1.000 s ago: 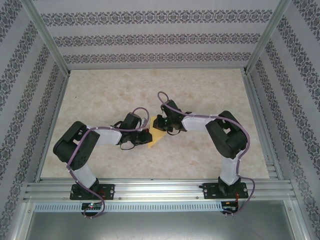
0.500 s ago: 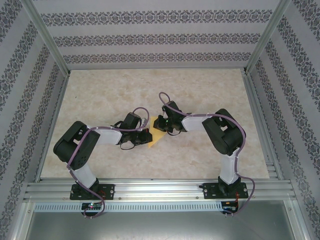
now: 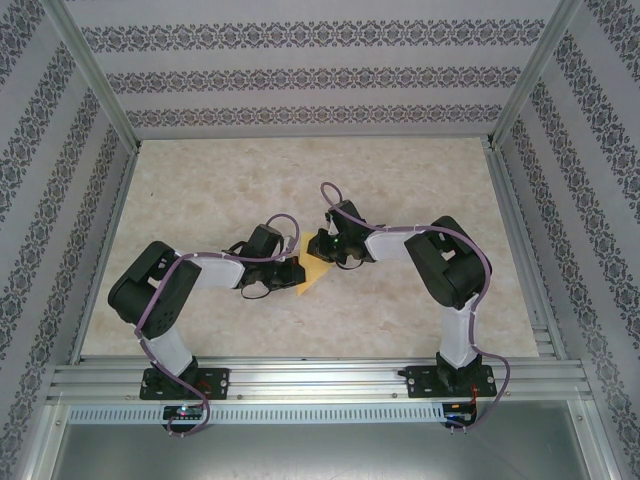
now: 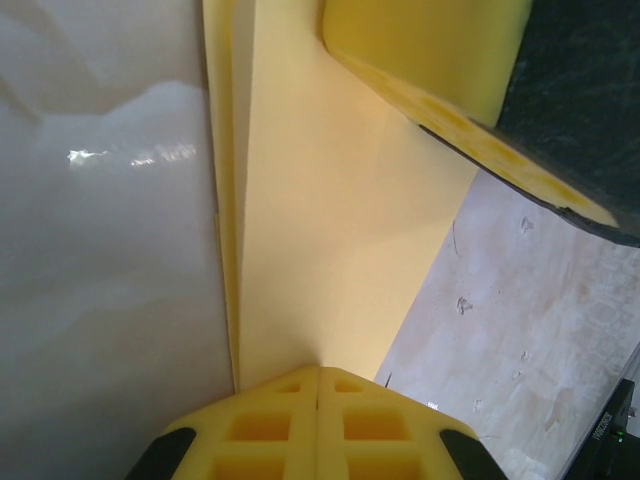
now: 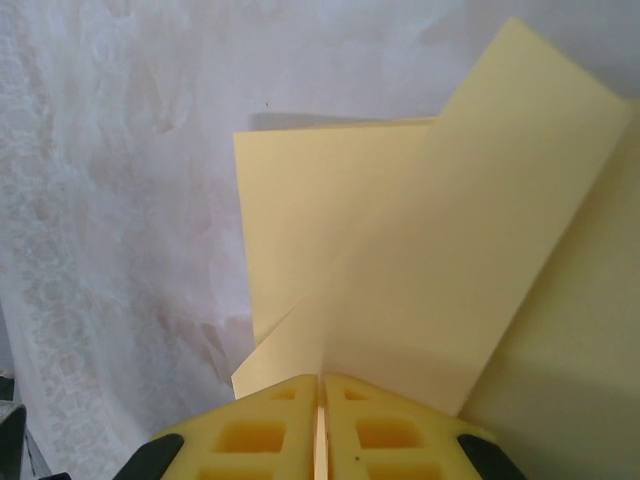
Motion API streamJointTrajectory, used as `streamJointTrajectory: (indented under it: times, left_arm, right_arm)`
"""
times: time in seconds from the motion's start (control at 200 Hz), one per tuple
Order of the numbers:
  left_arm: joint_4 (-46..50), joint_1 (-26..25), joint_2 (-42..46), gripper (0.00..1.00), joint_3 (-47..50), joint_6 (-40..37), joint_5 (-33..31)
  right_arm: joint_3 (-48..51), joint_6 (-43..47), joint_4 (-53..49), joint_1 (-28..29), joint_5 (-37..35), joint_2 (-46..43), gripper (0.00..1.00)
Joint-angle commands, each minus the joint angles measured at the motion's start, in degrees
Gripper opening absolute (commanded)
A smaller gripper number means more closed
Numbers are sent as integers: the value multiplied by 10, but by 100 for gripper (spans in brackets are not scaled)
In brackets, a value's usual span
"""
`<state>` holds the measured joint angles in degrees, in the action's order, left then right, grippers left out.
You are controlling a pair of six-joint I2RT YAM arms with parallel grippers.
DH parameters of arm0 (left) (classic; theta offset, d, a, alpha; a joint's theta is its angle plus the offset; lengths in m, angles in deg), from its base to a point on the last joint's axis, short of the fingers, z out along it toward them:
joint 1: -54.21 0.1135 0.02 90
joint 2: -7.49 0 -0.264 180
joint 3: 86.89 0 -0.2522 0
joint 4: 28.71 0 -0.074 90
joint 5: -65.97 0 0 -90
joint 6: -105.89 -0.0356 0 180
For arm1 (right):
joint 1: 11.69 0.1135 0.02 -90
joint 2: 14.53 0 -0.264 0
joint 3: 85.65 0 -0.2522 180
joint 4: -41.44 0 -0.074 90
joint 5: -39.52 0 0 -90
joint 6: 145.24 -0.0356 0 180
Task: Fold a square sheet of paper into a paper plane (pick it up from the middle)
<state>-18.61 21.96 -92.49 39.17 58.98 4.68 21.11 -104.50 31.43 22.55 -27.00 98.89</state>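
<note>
The yellow sheet of paper (image 3: pixel 313 273) is folded into layers and lies between the two grippers at mid-table. My left gripper (image 3: pixel 297 268) is shut on its left part; in the left wrist view the pads (image 4: pixel 318 373) meet on the paper (image 4: pixel 330 230), whose stacked edges run up the frame. My right gripper (image 3: pixel 320 248) is shut on the other side. In the right wrist view its gripper (image 5: pixel 322 382) pinches a folded flap of the paper (image 5: pixel 420 250) over a flat layer. One right finger (image 4: pixel 440 50) shows in the left wrist view.
The beige marbled table (image 3: pixel 300 180) is ringed by patterned walls and aluminium posts. A metal rail (image 3: pixel 320 375) with both arm bases runs along the near edge. Free tabletop lies behind and to both sides of the grippers.
The right arm's elbow has drawn in to the left and its gripper has shifted slightly away from the left gripper. About as much of the yellow paper shows between them. The left arm has hardly moved.
</note>
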Motion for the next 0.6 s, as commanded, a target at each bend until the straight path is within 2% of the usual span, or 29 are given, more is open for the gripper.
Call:
streamJointTrajectory:
  times: [0.0, 0.34, 0.594]
  left_arm:
    - [126, 0, -73, 0, 42, -22, -98]
    - [138, 1, -65, 0, 35, -23, -104]
    - [136, 0, -50, 0, 34, -22, -105]
  right_arm:
    - [12, -5, 5, -7, -29, 26, 12]
    - [18, 28, -37, -10, -39, -48, 16]
    - [26, 29, -34, -13, -23, -66, 15]
